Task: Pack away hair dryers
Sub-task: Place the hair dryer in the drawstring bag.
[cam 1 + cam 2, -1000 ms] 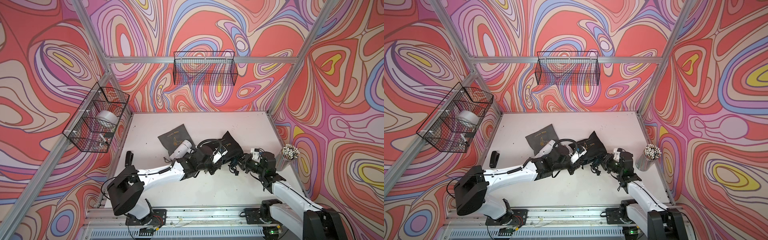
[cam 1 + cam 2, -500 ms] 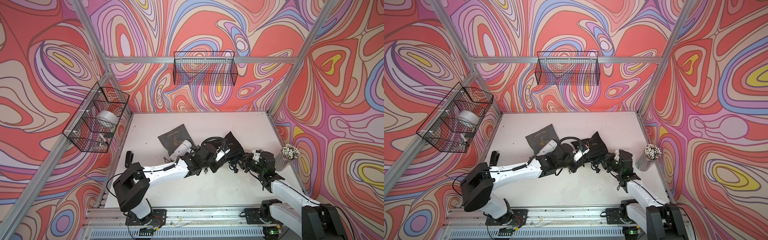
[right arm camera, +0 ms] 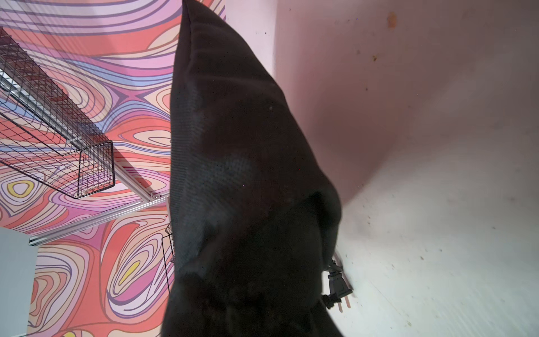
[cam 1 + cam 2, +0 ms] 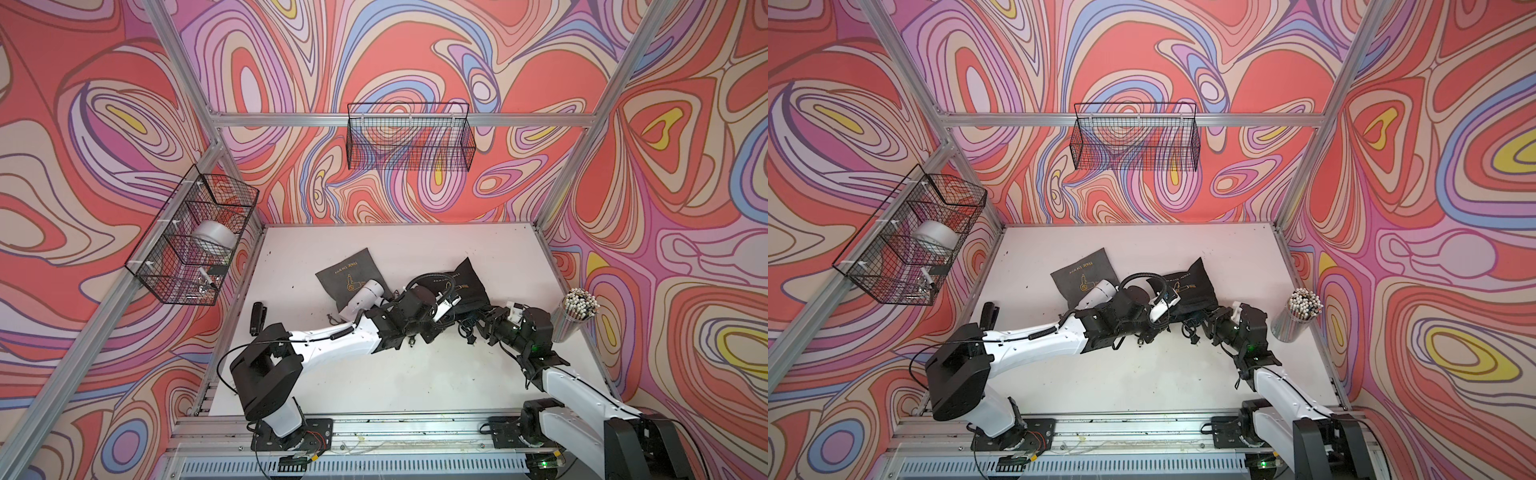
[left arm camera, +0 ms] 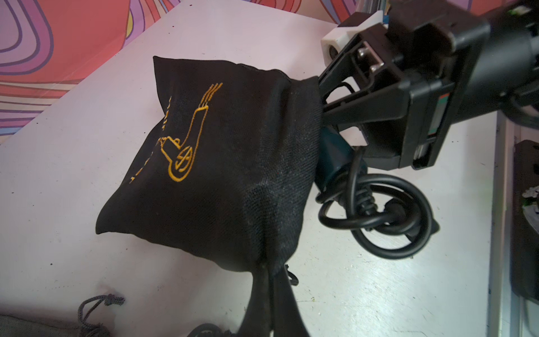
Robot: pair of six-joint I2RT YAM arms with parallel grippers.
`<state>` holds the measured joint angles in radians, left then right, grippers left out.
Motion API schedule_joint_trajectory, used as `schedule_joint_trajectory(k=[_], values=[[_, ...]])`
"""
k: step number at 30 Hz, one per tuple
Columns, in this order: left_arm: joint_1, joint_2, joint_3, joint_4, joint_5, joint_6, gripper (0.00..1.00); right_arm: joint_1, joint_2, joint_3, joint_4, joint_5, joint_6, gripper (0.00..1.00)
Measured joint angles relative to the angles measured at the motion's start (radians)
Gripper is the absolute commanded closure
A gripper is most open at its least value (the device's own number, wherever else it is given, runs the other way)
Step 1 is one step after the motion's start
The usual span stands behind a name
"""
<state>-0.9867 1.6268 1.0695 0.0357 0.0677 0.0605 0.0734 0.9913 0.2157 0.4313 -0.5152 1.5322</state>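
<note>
The black pouch (image 4: 465, 282) (image 4: 1192, 286) with gold print is held up above mid-table, bulging. My left gripper (image 5: 272, 277) (image 4: 451, 313) is shut on the fabric at the rim of its mouth. The dark teal hair dryer (image 5: 332, 157) sticks partly out of that mouth, and its black cord (image 5: 379, 216) hangs coiled in the air, plug (image 3: 338, 286) beside it. My right gripper (image 5: 322, 96) (image 4: 484, 318) reaches into the mouth with its fingers apart and their tips hidden by cloth. The white hair dryer (image 4: 365, 293) (image 4: 1098, 291) lies on the flat grey pouch (image 4: 347, 272).
A cup of pencils (image 4: 575, 311) stands at the right edge. A small black object (image 4: 258, 318) lies by the left edge. One wire basket (image 4: 409, 141) hangs on the back wall, and another wire basket (image 4: 195, 245) on the left wall holds a tape roll.
My left arm has swung a little to the right, towards the black pouch. The right arm and the pouch have barely moved.
</note>
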Motion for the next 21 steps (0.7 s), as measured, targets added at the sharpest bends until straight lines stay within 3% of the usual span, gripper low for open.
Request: schedule_joint_trajectory(k=[12, 21], values=[[-0.052, 0.012, 0.036, -0.047, 0.034, 0.034, 1.00, 0.001, 0.023, 0.016, 0.018, 0.044, 0.028, 1.00], [-0.053, 0.013, 0.082, -0.053, 0.058, 0.029, 1.00, 0.002, 0.023, 0.133, -0.155, 0.063, -0.085, 1.00]])
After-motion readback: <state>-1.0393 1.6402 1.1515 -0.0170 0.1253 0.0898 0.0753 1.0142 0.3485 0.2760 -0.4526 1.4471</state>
